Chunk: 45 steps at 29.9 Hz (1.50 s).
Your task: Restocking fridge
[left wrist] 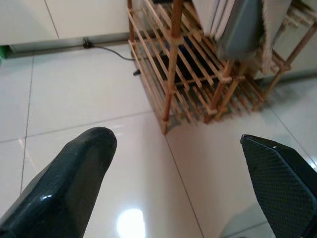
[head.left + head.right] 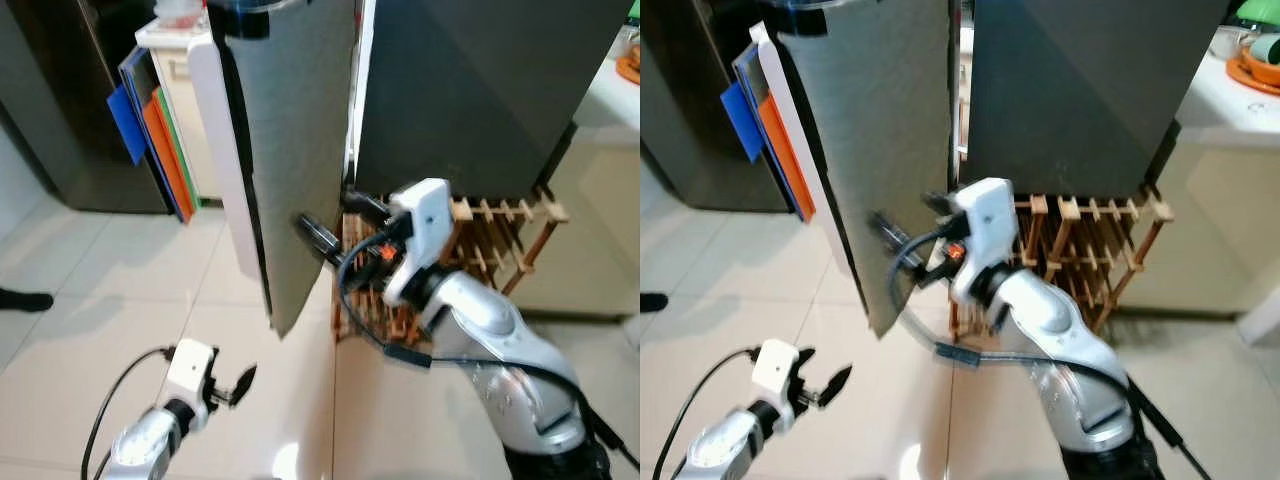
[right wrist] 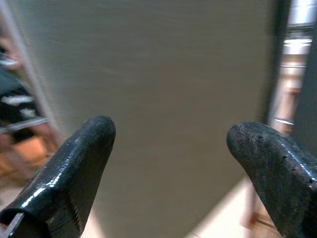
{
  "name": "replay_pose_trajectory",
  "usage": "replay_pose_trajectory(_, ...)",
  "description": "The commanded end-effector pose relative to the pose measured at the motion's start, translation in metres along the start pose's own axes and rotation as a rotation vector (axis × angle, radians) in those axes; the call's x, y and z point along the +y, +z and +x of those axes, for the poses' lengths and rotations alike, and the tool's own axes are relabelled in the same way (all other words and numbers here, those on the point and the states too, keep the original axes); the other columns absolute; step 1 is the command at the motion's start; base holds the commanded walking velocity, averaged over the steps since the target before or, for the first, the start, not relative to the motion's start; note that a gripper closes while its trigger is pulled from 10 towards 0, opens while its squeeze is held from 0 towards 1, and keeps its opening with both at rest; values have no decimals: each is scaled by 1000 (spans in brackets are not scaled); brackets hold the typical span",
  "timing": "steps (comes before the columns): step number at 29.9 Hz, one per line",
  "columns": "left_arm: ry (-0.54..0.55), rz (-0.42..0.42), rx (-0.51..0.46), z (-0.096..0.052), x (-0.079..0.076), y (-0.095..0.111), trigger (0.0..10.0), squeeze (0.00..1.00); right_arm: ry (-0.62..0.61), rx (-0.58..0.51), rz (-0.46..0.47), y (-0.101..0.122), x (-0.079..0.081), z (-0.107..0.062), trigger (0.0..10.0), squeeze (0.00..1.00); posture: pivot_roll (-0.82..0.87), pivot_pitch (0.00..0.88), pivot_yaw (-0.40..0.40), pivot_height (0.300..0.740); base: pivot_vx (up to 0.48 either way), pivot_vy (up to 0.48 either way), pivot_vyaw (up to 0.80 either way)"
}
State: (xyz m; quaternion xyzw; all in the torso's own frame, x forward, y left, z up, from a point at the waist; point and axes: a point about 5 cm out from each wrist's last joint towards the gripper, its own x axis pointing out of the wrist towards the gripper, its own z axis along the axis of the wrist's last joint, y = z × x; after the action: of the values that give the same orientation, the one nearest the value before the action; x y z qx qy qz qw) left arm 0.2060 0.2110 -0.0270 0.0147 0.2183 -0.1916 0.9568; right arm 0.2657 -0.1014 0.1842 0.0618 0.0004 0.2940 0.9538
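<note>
Both fingers of the right gripper spread before the blurred fridge door.

Right arm's raised and reaching forward, right gripper spread wide open. Left gripper hangs low, open too.

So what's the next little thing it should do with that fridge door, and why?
Probably swing the grey fridge door a bit wider with the right end effector. Its open fingers are in front of the door's lower face, and the door stands only partly ajar, with a narrow gap beside the other door. The left end effector hangs open over the floor tiles, holding nothing.
</note>
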Motion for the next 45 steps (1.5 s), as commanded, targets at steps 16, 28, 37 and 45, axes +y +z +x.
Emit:
replay_pose_trajectory(16,-149,122,98,11,-20,-17,10000,0,-509,260,-193,-75,-79,-21,10000,0,43,0,43,740,0,0,0)
replay_pose_trajectory(28,-220,341,-317,71,-57,120,10000,0,-636,402,-172,-134,-84,-32,10000,0,39,0,37,740,0,0,0)
replay_pose_trajectory(37,-377,255,-173,75,-72,104,10000,0,-661,368,-197,-135,-90,-32,10000,0,16,0,47,740,0,0,0)
replay_pose_trajectory(45,-318,250,-269,63,-55,115,10000,0,-645,337,-207,-131,-90,-36,10000,0,21,0,39,740,0,0,0)
